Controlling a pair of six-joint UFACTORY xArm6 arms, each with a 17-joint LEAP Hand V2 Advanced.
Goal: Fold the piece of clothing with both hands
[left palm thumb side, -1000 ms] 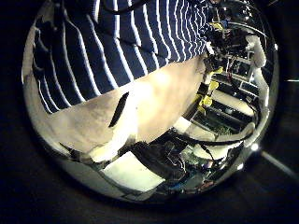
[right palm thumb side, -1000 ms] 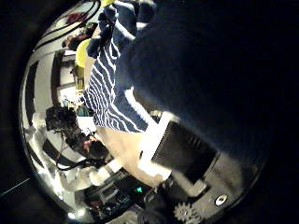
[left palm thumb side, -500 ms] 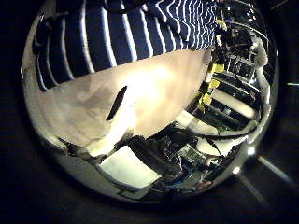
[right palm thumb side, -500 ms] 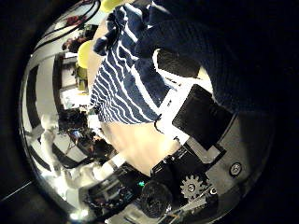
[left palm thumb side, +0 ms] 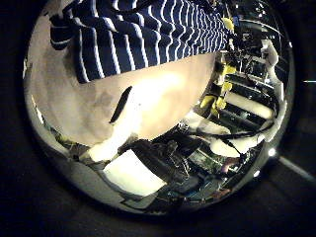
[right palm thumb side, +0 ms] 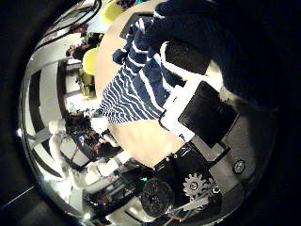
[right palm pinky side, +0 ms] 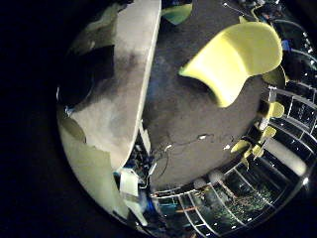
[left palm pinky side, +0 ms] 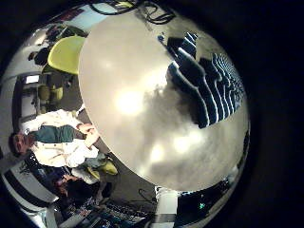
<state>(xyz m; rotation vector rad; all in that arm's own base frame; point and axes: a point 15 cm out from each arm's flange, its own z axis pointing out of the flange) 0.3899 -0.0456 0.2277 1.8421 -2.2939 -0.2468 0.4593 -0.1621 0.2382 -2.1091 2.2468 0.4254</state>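
Note:
The striped piece of clothing [left palm pinky side: 204, 81] lies bunched on the round table [left palm pinky side: 133, 119], away from my left palm. In the left thumb side palm view the clothing [left palm thumb side: 138, 35] lies beyond my left hand [left palm thumb side: 123, 148], whose fingers [left palm thumb side: 123, 107] reach straight over bare table [left palm thumb side: 163, 94] with nothing between them. In the right thumb side palm view the clothing [right palm thumb side: 141, 85] hangs close to the palm, and my right hand [right palm thumb side: 193, 99] has fingers [right palm thumb side: 186, 58] curled into the cloth, which folds over them.
The right little finger side palm view shows the table's edge [right palm pinky side: 134, 59], the floor below and a chair [right palm pinky side: 233, 55] beside it. Another chair [left palm pinky side: 66, 52] stands past the table's far rim. Shelves and equipment [left palm thumb side: 242, 84] stand behind the table.
In the right thumb side palm view the cloth has drawn back from the camera and the hand's fingers now show. The left thumb side palm view has barely changed and still shows the clothing's hem.

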